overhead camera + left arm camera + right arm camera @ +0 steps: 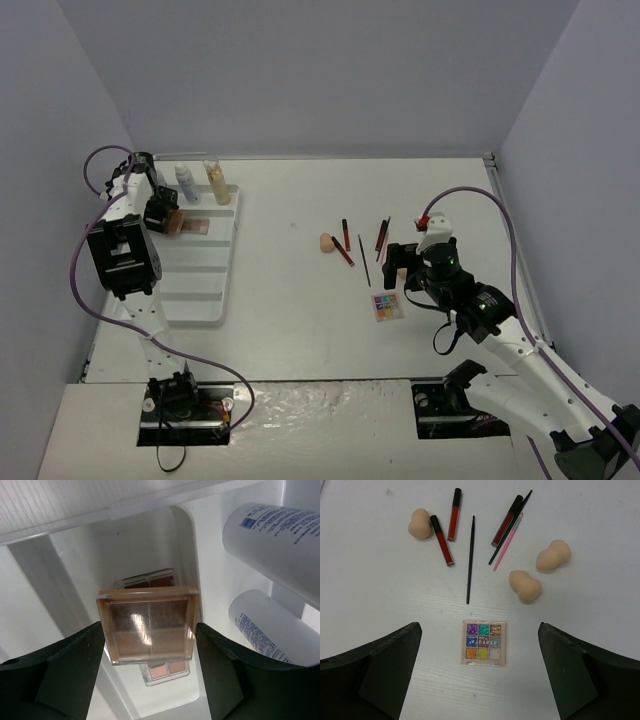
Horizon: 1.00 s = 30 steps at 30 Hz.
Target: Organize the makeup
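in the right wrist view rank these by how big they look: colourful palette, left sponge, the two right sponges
1. colourful palette
2. lower right sponge and upper right sponge: alike, not ranked
3. left sponge: looks slightly smaller, but it lies farther from the camera, so unsure

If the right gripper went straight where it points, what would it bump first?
Probably the small square palette of nine glittery colours, flat on the white table ahead of the right gripper.

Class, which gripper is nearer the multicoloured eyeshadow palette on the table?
Right. The right gripper hovers open above the multicoloured palette; the left gripper is across the table, releasing a brown palette into the white tray.
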Available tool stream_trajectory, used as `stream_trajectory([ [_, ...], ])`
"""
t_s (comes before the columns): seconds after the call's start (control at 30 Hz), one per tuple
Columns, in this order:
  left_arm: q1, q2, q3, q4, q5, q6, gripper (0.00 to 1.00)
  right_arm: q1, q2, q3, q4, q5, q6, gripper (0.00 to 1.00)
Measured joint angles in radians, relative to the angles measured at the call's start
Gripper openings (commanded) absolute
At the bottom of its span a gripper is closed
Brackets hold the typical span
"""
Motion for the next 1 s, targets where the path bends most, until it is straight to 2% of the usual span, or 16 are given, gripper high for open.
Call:
stream_trajectory([
  [0.1,0.003,0.001,0.000,-0.002,0.000,-0.003,0.86,0.000,0.018,0.002,0.000,0.003,0.001,1.00],
  [0.3,0.004,-0.001,-0.005,0.006,0.008,-0.007,0.97,0.000,0.069,0.003,0.001,0.002,0.035,1.00],
  [0.47,0.003,-0.047,-0.059,0.020,0.031,0.007,0.97,0.000,0.135,0.003,-0.008,0.009,0.108,1.00],
  [0.63,-0.019,-0.195,-0.151,0.049,0.043,0.081,0.97,-0.001,0.261,-0.001,-0.023,0.010,0.171,1.00],
  [0.77,-0.088,-0.361,-0.230,0.110,0.041,0.208,0.97,-0.007,0.367,-0.010,-0.025,0.006,0.206,1.00],
  [1.0,-0.344,-0.668,-0.450,0.225,0.051,0.472,0.97,-0.008,0.514,-0.032,-0.012,-0.034,0.237,1.00],
])
